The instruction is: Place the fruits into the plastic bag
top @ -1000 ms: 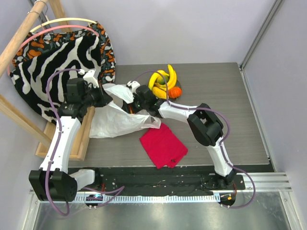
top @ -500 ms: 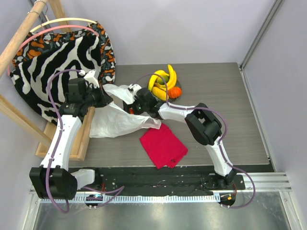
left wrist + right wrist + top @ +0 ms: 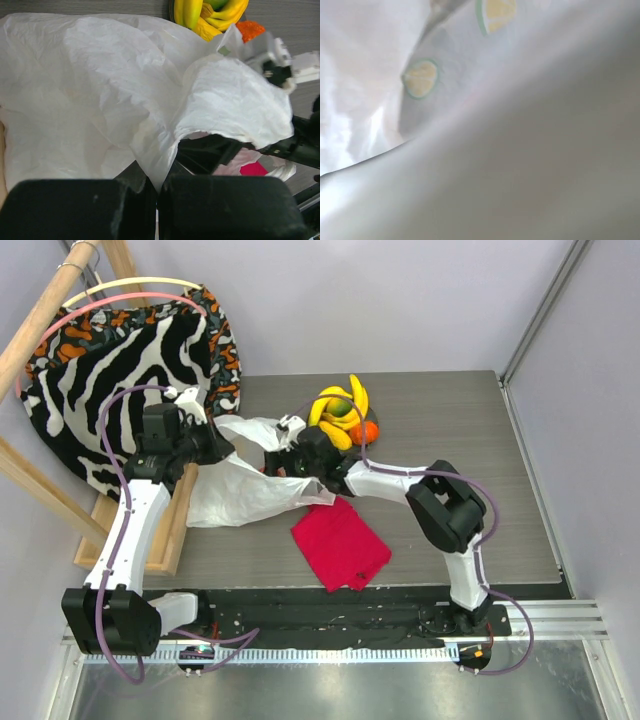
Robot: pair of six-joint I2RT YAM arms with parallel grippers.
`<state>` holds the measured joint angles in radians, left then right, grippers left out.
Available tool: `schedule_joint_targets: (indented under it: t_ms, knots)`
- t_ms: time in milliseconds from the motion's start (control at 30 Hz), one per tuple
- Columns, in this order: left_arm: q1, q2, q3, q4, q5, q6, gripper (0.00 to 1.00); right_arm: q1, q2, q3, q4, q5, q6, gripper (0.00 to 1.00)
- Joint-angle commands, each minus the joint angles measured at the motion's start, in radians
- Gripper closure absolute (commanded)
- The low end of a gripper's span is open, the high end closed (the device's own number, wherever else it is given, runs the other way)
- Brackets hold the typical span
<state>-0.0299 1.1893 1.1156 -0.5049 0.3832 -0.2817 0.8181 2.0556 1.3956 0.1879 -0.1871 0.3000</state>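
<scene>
Looking down from above, the plastic bag (image 3: 240, 490) lies crumpled on the counter's (image 3: 480, 440) left half, its upper edge pinched in the closed left tool (image 3: 218, 448). The right tool (image 3: 285, 458) reaches into the bag's mouth, the fruits (image 3: 343, 412) sit piled by the far edge, and a red cloth (image 3: 340, 543) lies near the front edge. The left wrist view shows the left tool (image 3: 156, 187) clamped on a fold of the white bag (image 3: 100, 90), with yellow bananas (image 3: 210, 12) beyond it. The right wrist view is filled with blurred bag film (image 3: 420, 79) printed with citrus slices, so whether the right tool stands open or closed cannot be told.
</scene>
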Motion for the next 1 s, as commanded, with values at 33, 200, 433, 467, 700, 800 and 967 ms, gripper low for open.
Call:
schedule_joint_targets:
  t_ms: [33,200,433,467,700,800,967]
  knots:
    - [-0.002,-0.003,0.003,0.043,-0.024,-0.007,1.0,-0.002,-0.175,-0.052,0.111,0.034,-0.004,0.06]
    - [-0.002,-0.007,0.003,0.04,-0.038,-0.007,1.0,0.0,-0.236,-0.151,0.125,0.06,-0.016,0.05]
    - [-0.002,-0.011,0.004,0.037,-0.047,-0.008,1.0,-0.002,-0.319,-0.259,0.105,0.08,-0.087,0.05]
    - [-0.002,-0.013,0.004,0.039,-0.052,-0.008,1.0,0.0,-0.343,-0.273,0.105,0.084,-0.09,0.05]
    - [-0.002,-0.014,0.007,0.028,-0.075,-0.007,1.0,-0.007,-0.524,-0.398,0.097,0.113,-0.085,0.05]
    - [-0.002,-0.014,0.007,0.026,-0.072,-0.008,1.0,-0.013,-0.58,-0.421,0.094,0.211,-0.067,0.05]
    - [-0.002,-0.019,0.007,0.026,-0.072,-0.008,1.0,-0.034,-0.657,-0.435,0.076,0.349,-0.039,0.05]
